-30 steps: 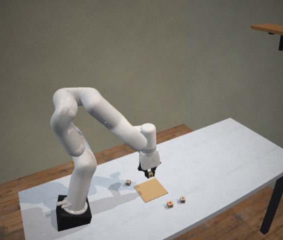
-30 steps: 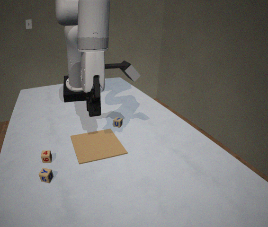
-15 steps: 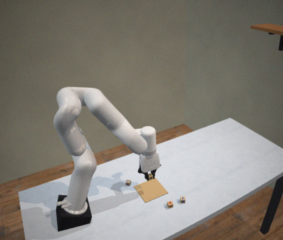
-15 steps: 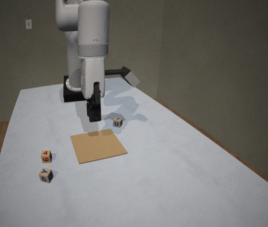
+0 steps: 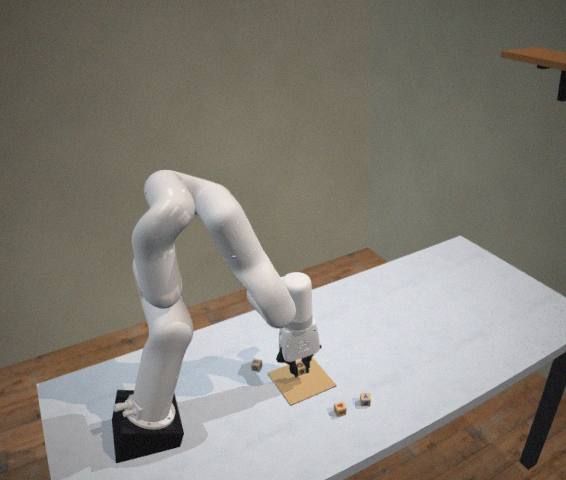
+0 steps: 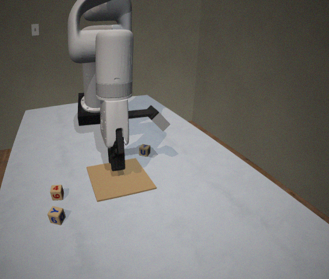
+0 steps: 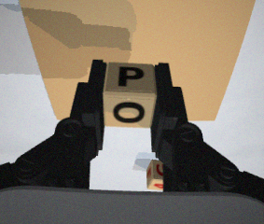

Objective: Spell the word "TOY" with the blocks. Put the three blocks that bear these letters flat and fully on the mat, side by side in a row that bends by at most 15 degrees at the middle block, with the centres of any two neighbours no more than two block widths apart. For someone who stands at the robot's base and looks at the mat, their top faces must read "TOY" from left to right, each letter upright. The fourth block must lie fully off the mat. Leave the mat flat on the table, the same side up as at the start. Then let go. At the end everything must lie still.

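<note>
Blocks show black P and O (image 7: 130,103) — others (smaller) blue Y, 6 (image 6: 56,215) — red 4 (image 6: 56,192).

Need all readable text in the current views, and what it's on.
"P", "O": black, block in the pincer, called held block
"4": red-marked block; mark below it is 6 or 9, can't tell
"Y", "6": blue, near block; side mark unclear
"U": blue, far block; top mark too blurred
Arm housing emblem: too small to read

Open side approach to mat (image 5: 304,387) (image 6: 122,187) (image 7: 192,47), blocks (image 5: 339,409) (image 6: 56,192) (image 7: 155,175) beyond its edges.
</note>
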You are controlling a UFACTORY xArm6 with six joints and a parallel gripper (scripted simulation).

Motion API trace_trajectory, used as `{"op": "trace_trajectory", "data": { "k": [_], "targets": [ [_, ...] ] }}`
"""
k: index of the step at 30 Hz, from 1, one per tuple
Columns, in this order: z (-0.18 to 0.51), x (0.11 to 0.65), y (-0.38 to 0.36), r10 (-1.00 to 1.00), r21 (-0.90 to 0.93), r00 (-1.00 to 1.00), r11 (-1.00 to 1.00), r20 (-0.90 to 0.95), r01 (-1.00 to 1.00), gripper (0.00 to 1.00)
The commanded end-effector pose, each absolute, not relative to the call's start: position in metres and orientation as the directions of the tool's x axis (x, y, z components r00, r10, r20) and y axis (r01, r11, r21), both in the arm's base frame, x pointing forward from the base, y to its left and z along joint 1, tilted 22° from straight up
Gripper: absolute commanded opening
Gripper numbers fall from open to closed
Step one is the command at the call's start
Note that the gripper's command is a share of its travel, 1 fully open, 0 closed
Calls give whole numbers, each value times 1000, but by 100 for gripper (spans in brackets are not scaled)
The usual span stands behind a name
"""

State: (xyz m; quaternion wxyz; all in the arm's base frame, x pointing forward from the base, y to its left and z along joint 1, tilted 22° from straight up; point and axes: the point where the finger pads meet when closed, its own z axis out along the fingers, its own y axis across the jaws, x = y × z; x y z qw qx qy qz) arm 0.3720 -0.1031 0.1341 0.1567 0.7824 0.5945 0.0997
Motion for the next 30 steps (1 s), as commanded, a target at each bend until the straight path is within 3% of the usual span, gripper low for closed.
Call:
{"op": "trace_trajectory", "data": {
  "k": [1,30],
  "targets": [
    [119,382,-106,961,368,274,-244,-32,897,21],
    [114,383,-107,961,368,274,-244,-32,897,21]
  ]
}}
